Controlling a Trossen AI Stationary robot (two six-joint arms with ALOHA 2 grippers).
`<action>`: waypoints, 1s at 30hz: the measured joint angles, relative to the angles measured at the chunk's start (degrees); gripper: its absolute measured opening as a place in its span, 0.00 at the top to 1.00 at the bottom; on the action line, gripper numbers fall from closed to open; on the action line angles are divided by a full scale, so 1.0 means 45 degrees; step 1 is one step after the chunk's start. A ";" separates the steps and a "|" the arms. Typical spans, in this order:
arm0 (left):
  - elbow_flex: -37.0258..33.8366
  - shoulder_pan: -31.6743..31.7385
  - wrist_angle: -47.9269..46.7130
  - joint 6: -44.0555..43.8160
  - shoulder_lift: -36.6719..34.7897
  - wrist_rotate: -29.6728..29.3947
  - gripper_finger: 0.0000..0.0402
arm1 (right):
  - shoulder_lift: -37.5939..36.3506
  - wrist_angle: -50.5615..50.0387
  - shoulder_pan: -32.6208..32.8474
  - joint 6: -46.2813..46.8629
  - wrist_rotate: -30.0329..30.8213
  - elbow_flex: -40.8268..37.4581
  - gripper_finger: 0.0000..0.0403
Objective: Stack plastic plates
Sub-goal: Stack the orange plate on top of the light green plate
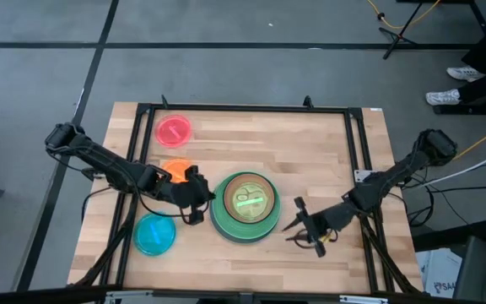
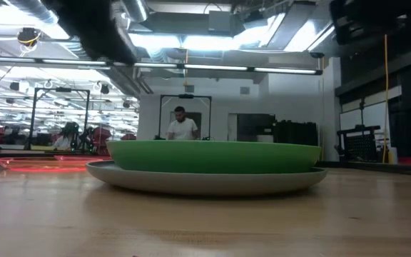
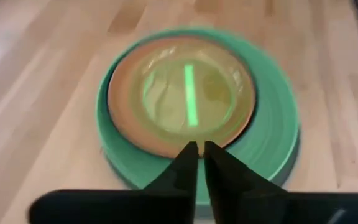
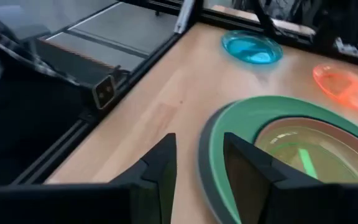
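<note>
A stack of round plastic plates (image 1: 245,207), grey, green, brown and lime nested largest-lowest, is seen mid-table. The left gripper (image 1: 197,203), fingers nearly together and empty, is held beside it; the right gripper (image 1: 298,225) is parted. Small translucent pink plate (image 1: 174,130), orange plate (image 1: 175,170) and cyan plate (image 1: 154,234) lie unstacked.

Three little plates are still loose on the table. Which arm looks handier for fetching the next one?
Probably the left. Its gripper sits beside the orange plate and cyan plate, with the pink plate also on that side. The right gripper waits across the stack.
</note>
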 joint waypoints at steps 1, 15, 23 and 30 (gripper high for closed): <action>0.0000 0.0042 -0.0415 -0.0337 0.0000 0.0035 0.91 | 0.0000 0.0072 0.0175 -0.0042 0.0187 -0.0049 0.69; -0.0211 0.0032 -0.4633 -0.2631 0.0254 0.0689 0.68 | 0.0013 -0.0812 0.0413 0.0066 0.2187 -0.0054 0.69; -0.0997 -0.0125 -0.5073 -0.3010 0.1270 0.0520 0.69 | 0.0034 -0.0631 0.0413 0.0075 0.2393 -0.0054 0.69; -0.1093 -0.0111 -0.5626 -0.3010 0.1973 0.0114 0.69 | 0.0034 -0.0709 0.0413 0.0070 0.2393 -0.0054 0.69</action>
